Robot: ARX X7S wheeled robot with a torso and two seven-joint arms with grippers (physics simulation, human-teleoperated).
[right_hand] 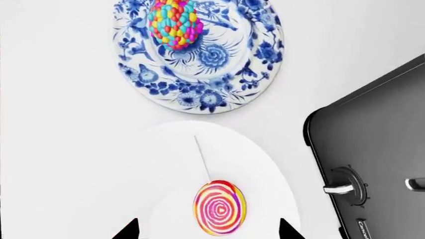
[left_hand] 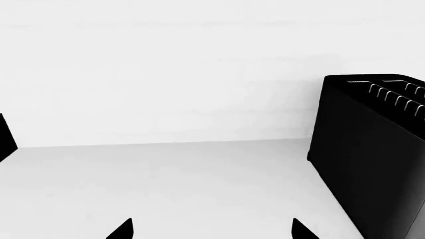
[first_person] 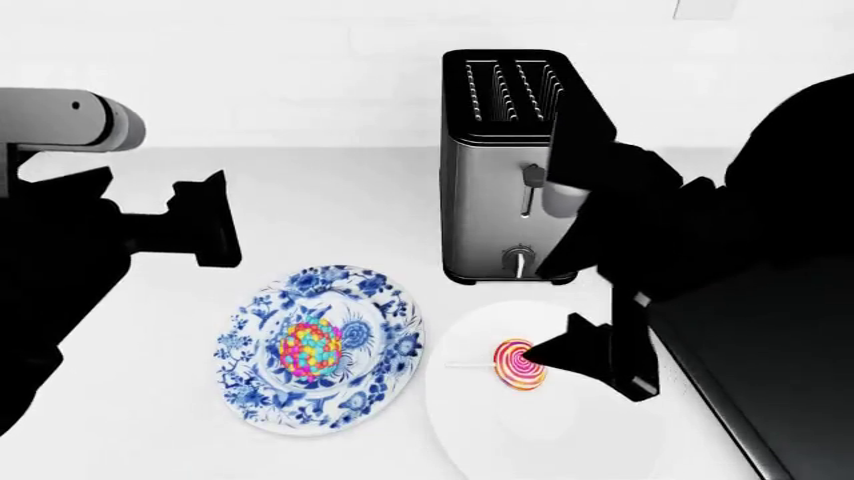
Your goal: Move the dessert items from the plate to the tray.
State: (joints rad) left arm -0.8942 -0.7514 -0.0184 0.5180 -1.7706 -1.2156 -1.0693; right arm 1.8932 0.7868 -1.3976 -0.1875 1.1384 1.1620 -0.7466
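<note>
An egg-shaped ball of multicoloured beads (first_person: 310, 345) (right_hand: 174, 22) sits in the middle of a blue-patterned plate (first_person: 380, 300) (right_hand: 259, 74). The swirl lollipop (first_person: 515, 364) (right_hand: 220, 207) lies flat on a plain white plate (first_person: 561, 440) (right_hand: 265, 169), its stick pointing toward the blue plate. My right gripper (first_person: 541, 353) (right_hand: 207, 231) hangs open just over the lollipop, one fingertip on each side, apart from it. The black tray (first_person: 747, 400) lies at the right, partly under my right arm. My left gripper (first_person: 214, 220) (left_hand: 212, 230) is open and empty, above the counter left of the toaster.
A steel two-slot toaster (first_person: 514, 170) (right_hand: 371, 149) (left_hand: 371, 159) stands behind both plates, close to the white plate and my right arm. A white wall runs along the back of the white counter.
</note>
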